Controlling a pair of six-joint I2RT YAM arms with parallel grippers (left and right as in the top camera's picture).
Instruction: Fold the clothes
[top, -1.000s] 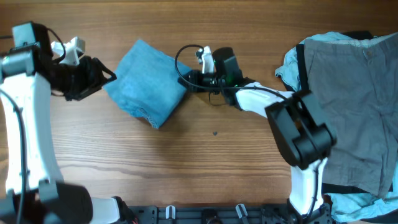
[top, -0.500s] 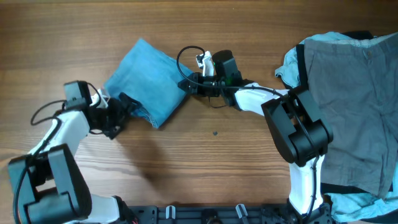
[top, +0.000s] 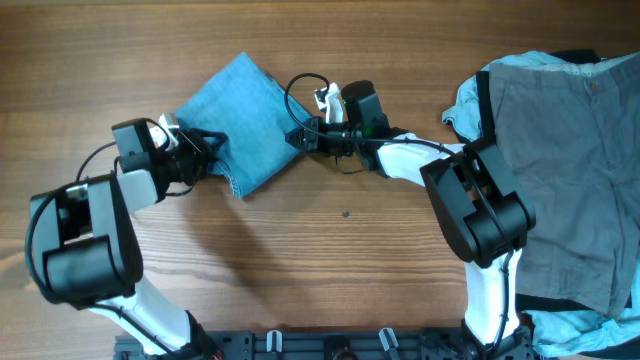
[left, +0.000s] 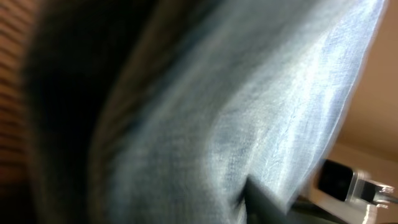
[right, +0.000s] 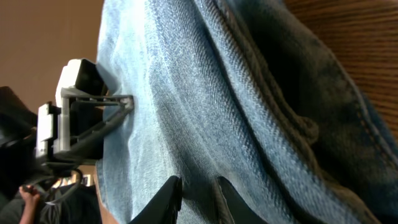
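A folded blue denim garment (top: 238, 118) lies on the wooden table, left of centre. My left gripper (top: 207, 152) is at its lower left edge. In the blurred left wrist view the denim (left: 249, 112) fills the frame, and the fingers look spread around its edge. My right gripper (top: 297, 137) is at the garment's right edge. In the right wrist view its fingers (right: 198, 194) are slightly apart against the denim (right: 205, 93).
A pile of clothes lies at the right: grey shorts (top: 565, 150) on top of a light blue garment (top: 462, 100). The table's wood (top: 330, 240) shows in front of the denim. A cable loops near the right wrist (top: 300, 85).
My left arm has swung in from the far left and its gripper has reached the denim's lower left edge. The denim has shifted and turned slightly. The right gripper has stayed at the right edge.
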